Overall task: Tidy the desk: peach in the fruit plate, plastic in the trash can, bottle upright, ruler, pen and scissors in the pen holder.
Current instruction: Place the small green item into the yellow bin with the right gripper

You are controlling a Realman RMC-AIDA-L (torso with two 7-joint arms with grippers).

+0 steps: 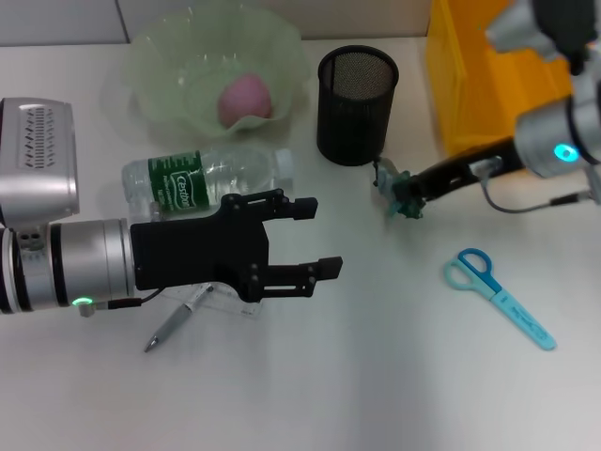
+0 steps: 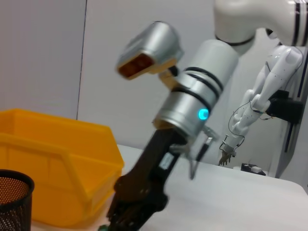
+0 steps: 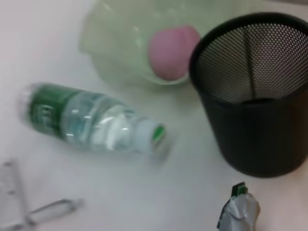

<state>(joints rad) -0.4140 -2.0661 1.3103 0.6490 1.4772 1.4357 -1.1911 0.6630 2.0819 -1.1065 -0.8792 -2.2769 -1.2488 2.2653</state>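
Right end effector low beside holder, pinching plastic.
Trash can lies just behind it; left end effector wide, over pen.

The peach is pink, in a pale translucent green fruit plate. The clear bottle wears a green label with white lettering. The mesh pen holder is black, the bin bright yellow. The scissors are light blue, the pen silver-grey, the crumpled plastic silver and green, the table white.
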